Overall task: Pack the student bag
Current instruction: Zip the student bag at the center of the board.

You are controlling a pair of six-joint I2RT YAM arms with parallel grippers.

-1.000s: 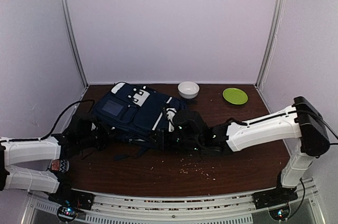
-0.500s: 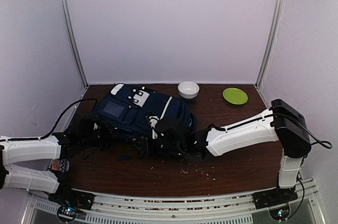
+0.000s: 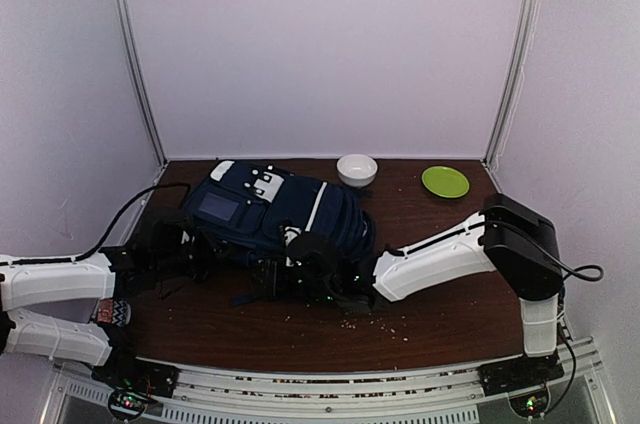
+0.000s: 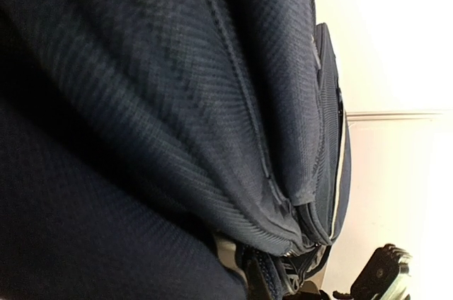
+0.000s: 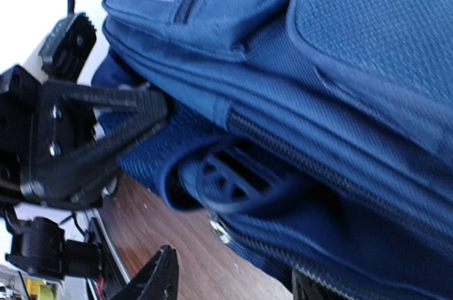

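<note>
Two claws | left claw [image 5: 157, 107] pinches student bag [image 3: 268, 208] | right claw [image 5: 232, 266] parted

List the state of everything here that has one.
Bag: lying flat, front pockets up.
Left gripper: fingers shut on the bag's edge.
Right gripper: fingers open, at the bag's near side.
Bowl: upright, looks empty.
Plate: flat, empty.
Crumbs: scattered loose.
</note>
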